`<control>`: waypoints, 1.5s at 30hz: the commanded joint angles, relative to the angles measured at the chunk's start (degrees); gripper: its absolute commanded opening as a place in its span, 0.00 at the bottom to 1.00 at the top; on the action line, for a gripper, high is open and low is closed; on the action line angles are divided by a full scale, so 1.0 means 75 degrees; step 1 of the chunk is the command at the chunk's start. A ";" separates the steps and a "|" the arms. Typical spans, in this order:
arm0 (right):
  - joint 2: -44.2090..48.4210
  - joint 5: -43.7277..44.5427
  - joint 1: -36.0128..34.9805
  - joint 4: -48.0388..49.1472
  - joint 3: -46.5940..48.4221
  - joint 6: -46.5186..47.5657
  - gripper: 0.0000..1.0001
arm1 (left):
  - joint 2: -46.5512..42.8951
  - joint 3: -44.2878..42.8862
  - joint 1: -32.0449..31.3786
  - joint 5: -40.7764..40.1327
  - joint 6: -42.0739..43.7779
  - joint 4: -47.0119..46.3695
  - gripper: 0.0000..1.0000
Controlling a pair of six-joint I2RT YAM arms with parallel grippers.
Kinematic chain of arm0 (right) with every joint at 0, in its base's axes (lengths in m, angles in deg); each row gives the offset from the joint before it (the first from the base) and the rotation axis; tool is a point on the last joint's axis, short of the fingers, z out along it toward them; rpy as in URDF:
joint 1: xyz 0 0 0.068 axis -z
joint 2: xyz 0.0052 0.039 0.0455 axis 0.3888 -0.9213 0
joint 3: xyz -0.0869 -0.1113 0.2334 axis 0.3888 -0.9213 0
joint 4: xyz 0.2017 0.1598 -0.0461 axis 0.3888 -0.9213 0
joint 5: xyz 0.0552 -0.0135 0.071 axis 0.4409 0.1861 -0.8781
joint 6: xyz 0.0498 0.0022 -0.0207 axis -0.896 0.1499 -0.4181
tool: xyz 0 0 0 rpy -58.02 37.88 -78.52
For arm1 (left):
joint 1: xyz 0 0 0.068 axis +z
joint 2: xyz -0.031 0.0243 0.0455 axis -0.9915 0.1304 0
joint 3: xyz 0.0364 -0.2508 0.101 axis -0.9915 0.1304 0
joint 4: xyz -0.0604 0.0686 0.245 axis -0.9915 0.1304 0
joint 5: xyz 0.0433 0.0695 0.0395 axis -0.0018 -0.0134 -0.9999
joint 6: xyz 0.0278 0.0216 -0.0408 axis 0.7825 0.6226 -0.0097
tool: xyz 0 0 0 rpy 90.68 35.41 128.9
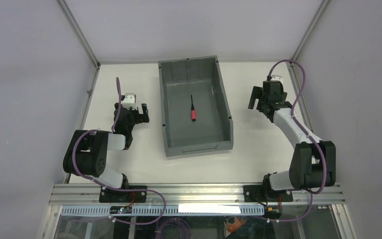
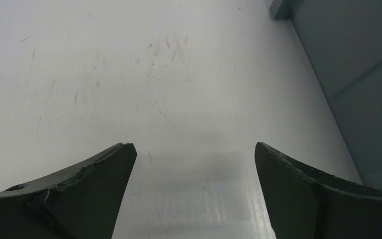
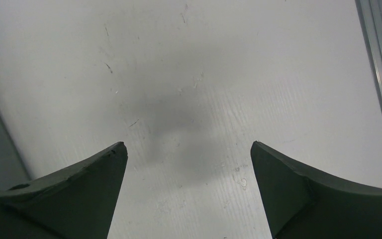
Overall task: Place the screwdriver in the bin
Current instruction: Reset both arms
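Observation:
The dark grey bin (image 1: 224, 102) stands in the middle of the white table. The small screwdriver (image 1: 193, 111), red handle near and thin black shaft pointing away, lies on the bin's floor. My left gripper (image 1: 131, 110) is open and empty over bare table left of the bin; its wrist view shows the spread jaws (image 2: 194, 149) and the bin's outer wall (image 2: 358, 84) at the right. My right gripper (image 1: 259, 98) is open and empty over bare table right of the bin; its wrist view shows the spread jaws (image 3: 188, 147) above the table.
The white table ends at metal frame rails, one along the right (image 3: 378, 64) and one along the near edge (image 1: 194, 190). Grey enclosure walls stand on the left, back and right. Purple cables (image 1: 298, 79) loop off both arms.

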 commanded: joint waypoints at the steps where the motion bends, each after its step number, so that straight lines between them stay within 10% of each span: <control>1: 0.0013 0.0222 0.0068 0.1996 -0.0722 0.0271 0.99 | -0.0244 0.0047 0.0080 0.0117 -0.0063 -0.0213 0.99; 26: -0.0785 0.0634 0.0080 0.7340 -0.3451 0.0716 0.99 | -0.0244 0.0047 0.0080 0.0117 -0.0060 -0.0208 0.99; 45: -0.0737 0.0269 0.0131 0.8876 -0.4334 0.0826 0.99 | -0.0244 0.0047 0.0080 0.0117 -0.0063 -0.0201 0.99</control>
